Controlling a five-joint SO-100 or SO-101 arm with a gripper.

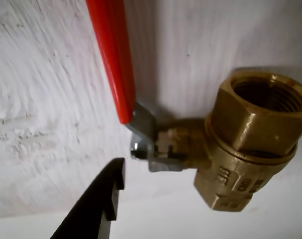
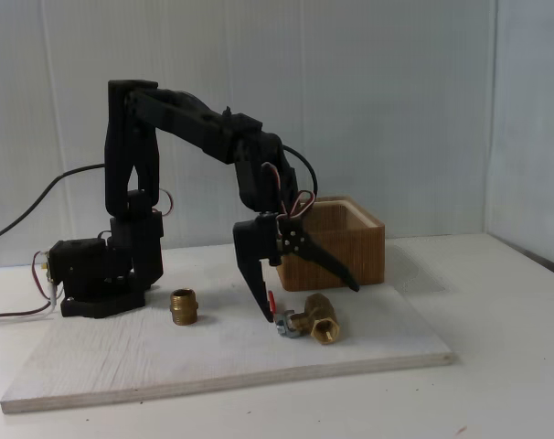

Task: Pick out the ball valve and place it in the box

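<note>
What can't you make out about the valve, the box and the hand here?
- Ball valve: stamped lettering blurred in the wrist view; red lever cut off by the top edge.
- Box: inside hidden by its front wall, fixed view.
- Hand: one finger cropped in the wrist view.

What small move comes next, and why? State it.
Probably lower the open tool a little further so its fingers straddle the ball valve, then close. In the fixed view the jaws are spread just above the valve on the white board, not yet gripping it; the wooden box waits behind.
</note>
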